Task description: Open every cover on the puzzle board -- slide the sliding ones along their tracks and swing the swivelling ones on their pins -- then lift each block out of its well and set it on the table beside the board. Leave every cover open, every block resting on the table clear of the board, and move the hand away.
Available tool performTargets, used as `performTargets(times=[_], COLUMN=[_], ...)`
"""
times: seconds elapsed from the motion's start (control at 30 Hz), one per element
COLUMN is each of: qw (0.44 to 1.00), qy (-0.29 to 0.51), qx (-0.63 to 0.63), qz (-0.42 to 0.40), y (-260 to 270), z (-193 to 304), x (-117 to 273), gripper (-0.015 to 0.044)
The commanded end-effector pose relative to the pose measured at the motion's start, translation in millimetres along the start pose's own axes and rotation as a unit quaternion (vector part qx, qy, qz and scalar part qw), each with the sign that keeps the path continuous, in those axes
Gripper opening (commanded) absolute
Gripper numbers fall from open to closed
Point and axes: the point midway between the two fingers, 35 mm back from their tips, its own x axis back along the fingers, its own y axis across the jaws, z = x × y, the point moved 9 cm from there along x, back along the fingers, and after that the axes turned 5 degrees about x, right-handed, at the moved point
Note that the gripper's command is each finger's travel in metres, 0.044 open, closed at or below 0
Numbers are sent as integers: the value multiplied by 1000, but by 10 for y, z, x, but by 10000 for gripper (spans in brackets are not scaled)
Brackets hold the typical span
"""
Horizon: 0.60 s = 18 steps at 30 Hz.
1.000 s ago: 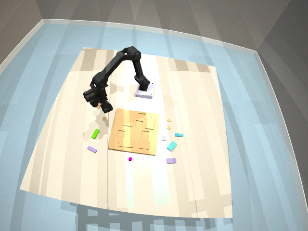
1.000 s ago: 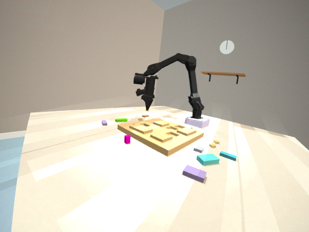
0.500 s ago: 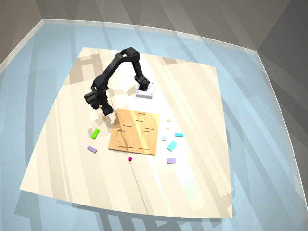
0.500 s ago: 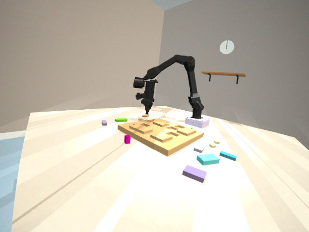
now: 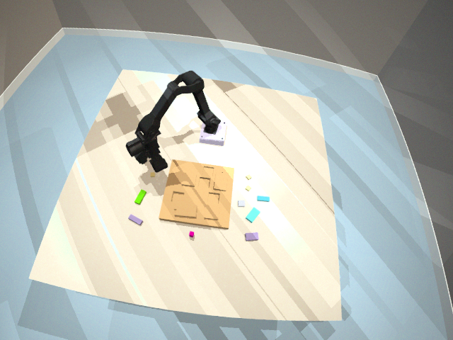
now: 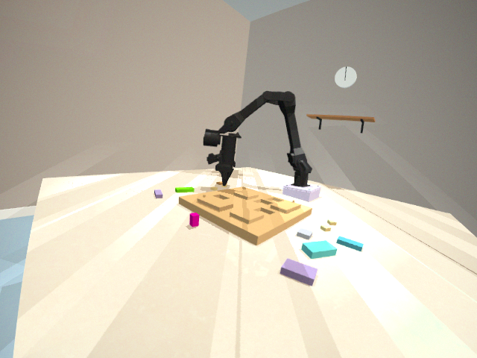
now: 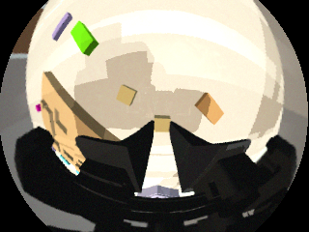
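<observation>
My gripper [image 6: 225,185] [image 7: 161,124] points down beside the board, low over the table, shut on a small tan block [image 7: 162,120]. The top view hides its fingertips. The wooden board [image 5: 166,215] [image 6: 256,239] has raised covers, such as one cover [image 5: 185,207] [image 6: 215,201] beside an uncovered recess; the wells that I can make out look empty. Another tan block [image 5: 152,174] [image 6: 214,188] [image 7: 126,95] lies on the table near the hand. An orange block [image 6: 219,183] [image 7: 210,108] lies on the hand's other side.
A green block [image 5: 140,196] [image 6: 184,189] [image 7: 84,38] and a thin purple block [image 5: 135,219] [image 6: 158,193] lie left of the board. A magenta block [image 5: 191,234] [image 6: 194,219] stands before it. Several blocks, including a teal block [image 5: 253,214] [image 6: 319,249], lie right of it.
</observation>
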Motion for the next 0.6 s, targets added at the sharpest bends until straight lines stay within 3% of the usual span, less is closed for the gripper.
performTargets(times=[0.0,0.17,0.57], qw=[1000,1000,1000], qy=[6,6,2], qx=[2,2,0], qz=[-2,-2,0], y=[3,3,0], z=[22,23,14], x=[-89,-91,-57], gripper=[80,80,395])
